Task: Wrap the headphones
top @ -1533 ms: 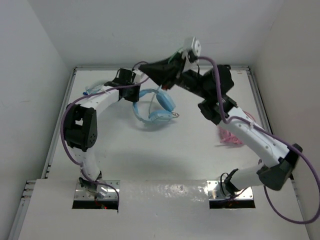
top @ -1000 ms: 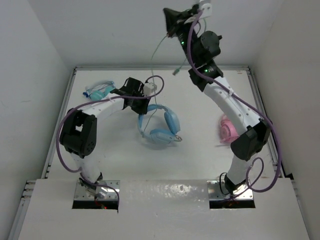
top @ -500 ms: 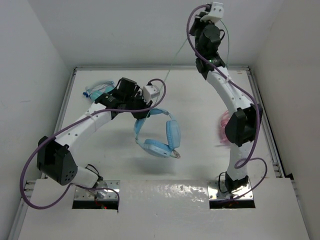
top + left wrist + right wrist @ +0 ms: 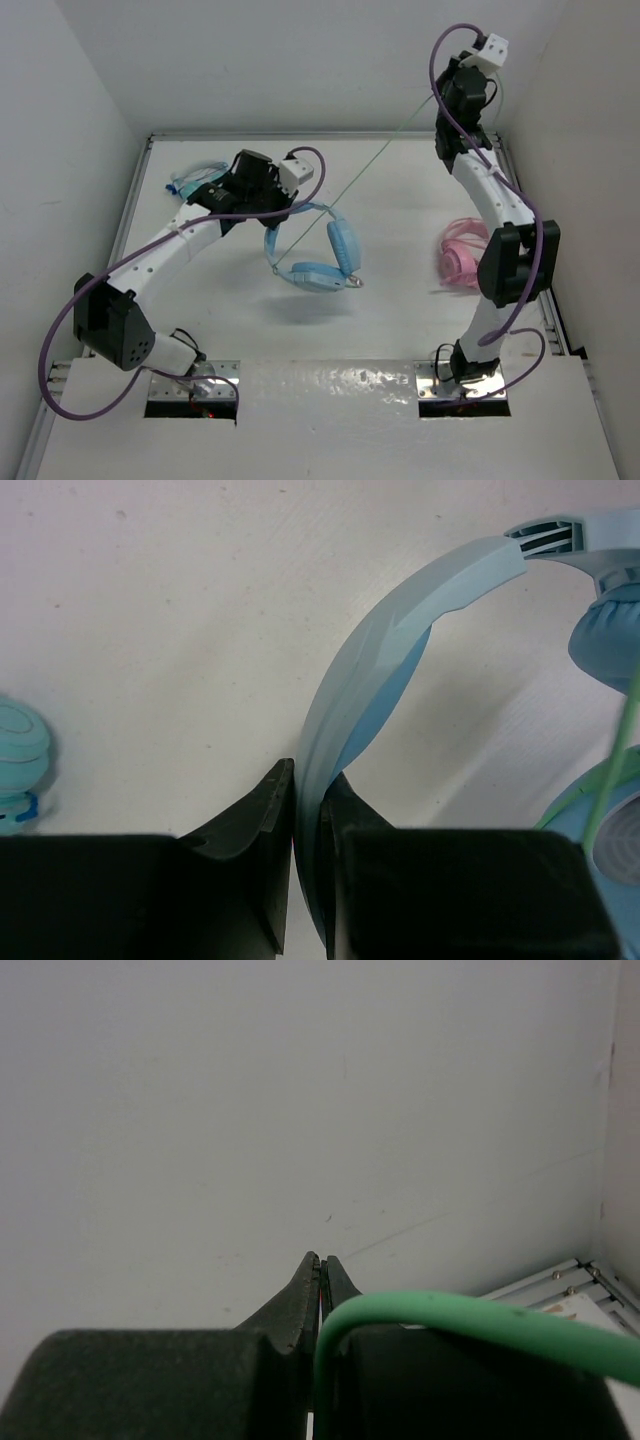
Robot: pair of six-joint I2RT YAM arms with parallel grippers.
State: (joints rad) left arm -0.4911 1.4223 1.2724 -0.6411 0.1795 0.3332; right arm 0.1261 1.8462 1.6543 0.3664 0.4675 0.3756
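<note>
Left wrist view crops the headphones (image 4: 390, 650) — cups (image 4: 610, 645) cut off.

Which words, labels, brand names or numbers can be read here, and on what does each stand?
None: no view holds legible text. On the headphones, their cable, the pink headphones and the teal headphones, no writing or logo can be read.
</note>
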